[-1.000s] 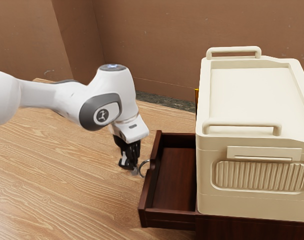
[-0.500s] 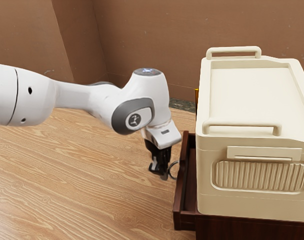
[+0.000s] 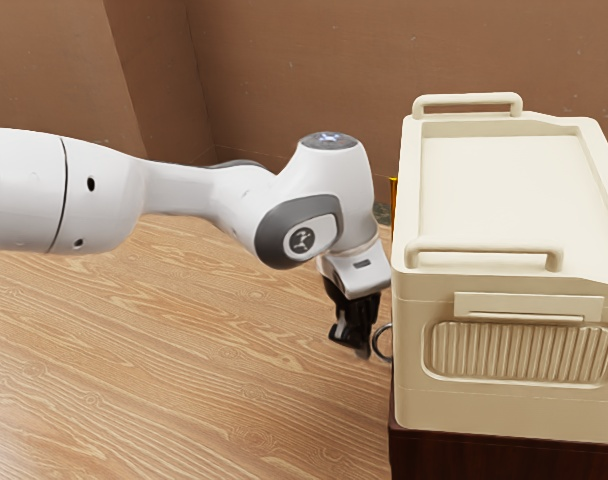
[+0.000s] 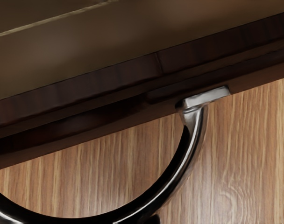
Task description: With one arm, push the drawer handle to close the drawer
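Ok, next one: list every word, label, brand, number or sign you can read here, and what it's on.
No readable words or numbers.
Pale emblem on the arm's round badge: a mark, no legible letters.
Bluish-white marking on the arm's top cap: too small to read.
Cream box, metal handle: no lettering visible.

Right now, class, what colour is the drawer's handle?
The handle is shiny silver, with black along parts of its curve. It shows best in the wrist view.
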Robot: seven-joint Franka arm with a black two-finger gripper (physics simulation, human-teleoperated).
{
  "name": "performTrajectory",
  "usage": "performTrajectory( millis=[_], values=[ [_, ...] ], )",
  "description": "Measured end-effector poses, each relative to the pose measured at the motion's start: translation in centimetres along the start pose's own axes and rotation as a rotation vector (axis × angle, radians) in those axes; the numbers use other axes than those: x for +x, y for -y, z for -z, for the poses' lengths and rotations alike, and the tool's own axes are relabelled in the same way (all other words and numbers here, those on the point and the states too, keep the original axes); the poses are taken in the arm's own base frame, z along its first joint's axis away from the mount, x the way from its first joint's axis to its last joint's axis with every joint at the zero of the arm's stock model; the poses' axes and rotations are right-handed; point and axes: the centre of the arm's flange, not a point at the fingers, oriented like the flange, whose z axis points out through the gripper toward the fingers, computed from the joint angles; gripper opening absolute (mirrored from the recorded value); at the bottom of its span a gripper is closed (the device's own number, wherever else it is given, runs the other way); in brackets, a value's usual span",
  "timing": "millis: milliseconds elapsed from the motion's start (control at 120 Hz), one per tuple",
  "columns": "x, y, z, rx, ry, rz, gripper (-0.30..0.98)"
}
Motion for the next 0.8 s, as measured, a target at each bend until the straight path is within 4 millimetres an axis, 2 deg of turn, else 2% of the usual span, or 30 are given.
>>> performTrajectory(
  millis=[142, 217, 283, 333, 383, 475, 542, 608, 700, 800],
  values=[
    [0.0, -0.1, 0.0, -0.001, -0.003, 0.004, -0.1],
    [-0.1, -0.8, 0.4, -0.001, -0.002, 0.013, -0.1],
    [-2.6, -0.7, 0.5, -0.008, 0.014, 0.065, -0.1],
    [-5.6, -0.1, 1.7, -0.006, 0.024, 0.123, -0.1],
    [-8.7, 0.7, 3.8, 0.004, 0.032, 0.188, -0.1],
    [-14.9, 2.8, 9.2, 0.042, 0.049, 0.326, -0.05],
    [-18.6, 3.7, 13.3, 0.068, 0.051, 0.43, 0.07],
    [-21.7, 4.2, 16.6, 0.084, 0.05, 0.543, 0.22],
    [-24.7, 4.2, 20.5, 0.095, 0.051, 0.704, 0.39],
    [-25.4, 3.7, 22.5, 0.088, 0.054, 0.822, 0.5]
  ],
)
